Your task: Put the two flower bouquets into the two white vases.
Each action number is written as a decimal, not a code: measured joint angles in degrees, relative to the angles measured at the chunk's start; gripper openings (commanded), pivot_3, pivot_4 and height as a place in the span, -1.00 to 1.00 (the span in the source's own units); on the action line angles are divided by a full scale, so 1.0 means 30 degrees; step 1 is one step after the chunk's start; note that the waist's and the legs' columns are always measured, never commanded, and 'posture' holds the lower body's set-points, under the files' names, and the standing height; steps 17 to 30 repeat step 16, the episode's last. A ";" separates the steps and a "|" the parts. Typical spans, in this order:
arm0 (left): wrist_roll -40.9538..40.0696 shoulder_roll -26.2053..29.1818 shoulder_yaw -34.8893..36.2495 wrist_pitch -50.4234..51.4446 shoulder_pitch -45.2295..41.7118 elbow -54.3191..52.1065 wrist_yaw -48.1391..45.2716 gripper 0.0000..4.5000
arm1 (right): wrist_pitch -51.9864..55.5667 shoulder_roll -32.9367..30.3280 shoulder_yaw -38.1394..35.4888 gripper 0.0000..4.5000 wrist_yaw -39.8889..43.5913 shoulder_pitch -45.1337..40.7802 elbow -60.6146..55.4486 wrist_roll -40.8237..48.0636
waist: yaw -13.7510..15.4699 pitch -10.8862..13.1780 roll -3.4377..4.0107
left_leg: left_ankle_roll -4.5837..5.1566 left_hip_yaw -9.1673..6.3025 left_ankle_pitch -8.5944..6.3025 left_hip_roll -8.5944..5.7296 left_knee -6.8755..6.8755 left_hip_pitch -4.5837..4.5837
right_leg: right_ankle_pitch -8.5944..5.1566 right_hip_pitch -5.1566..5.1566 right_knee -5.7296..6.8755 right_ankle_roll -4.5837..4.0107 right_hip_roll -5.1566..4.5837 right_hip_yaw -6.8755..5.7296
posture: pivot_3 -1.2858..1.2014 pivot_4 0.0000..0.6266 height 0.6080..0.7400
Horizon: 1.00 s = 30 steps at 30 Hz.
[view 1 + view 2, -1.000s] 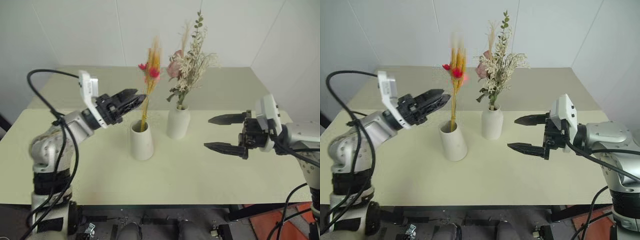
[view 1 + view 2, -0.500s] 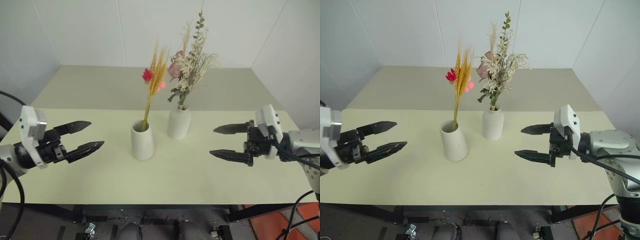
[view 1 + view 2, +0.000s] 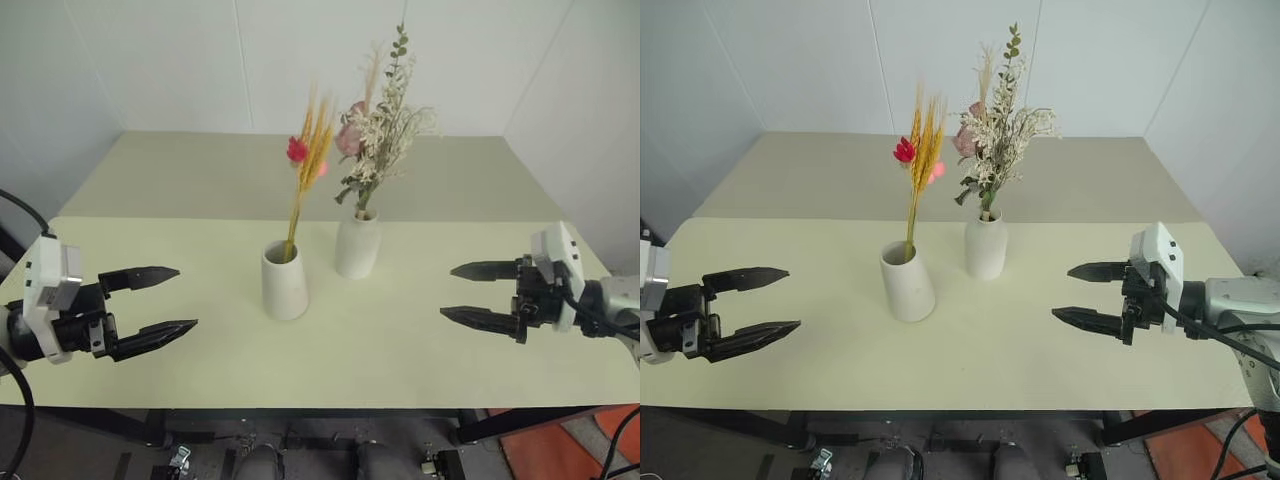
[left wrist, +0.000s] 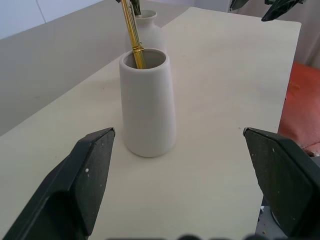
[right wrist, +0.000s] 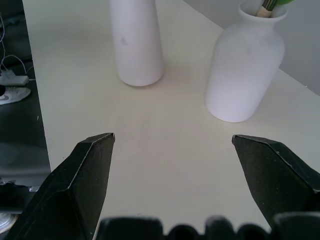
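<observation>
A pale green table (image 3: 200,370) holds two white vases side by side near its middle. The tapered cone vase (image 3: 284,281) contains the thin yellow straw bundle with red blooms (image 3: 309,160). The narrow-necked bottle vase (image 3: 357,245), just beside it, contains the bushier pink and cream bouquet (image 3: 378,130). The left gripper (image 3: 162,304) and the right gripper (image 3: 468,293) hover well apart from the vases, fingers spread wide and empty.

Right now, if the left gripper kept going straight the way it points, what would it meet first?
Most likely the cone vase holding the yellow straw stems. It stands left of centre between the left gripper's open fingers in the left wrist view, with bare table between; depth is unclear.
</observation>
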 measured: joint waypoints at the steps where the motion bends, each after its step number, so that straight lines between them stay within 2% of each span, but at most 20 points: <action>1: 0.0000 0.0000 -0.0007 -0.0039 -0.0002 -0.0023 0.0008 0.99 | 0.0001 -0.0032 -0.0074 1.00 -0.0064 0.0074 -0.0012 0.0001 | 0.0001 0.0000 0.0000 | 0.0000 0.0001 0.0000 0.0001 0.0000 0.0000 | 0.0000 0.0001 0.0001 -0.0001 0.0001 -0.0001 | 0.03 -0.52 1.00; 30: -0.0034 -0.0006 -0.0392 -0.0055 -0.0246 -0.0425 0.0790 0.99 | -0.0006 -0.0520 -0.0382 1.00 0.0215 0.0079 0.0436 -0.0188 | 0.0017 0.0000 0.0000 | 0.0000 0.0002 0.0000 0.0001 0.0000 0.0002 | 0.0002 0.0003 0.0001 -0.0001 0.0003 0.0001 | 0.03 -0.52 1.00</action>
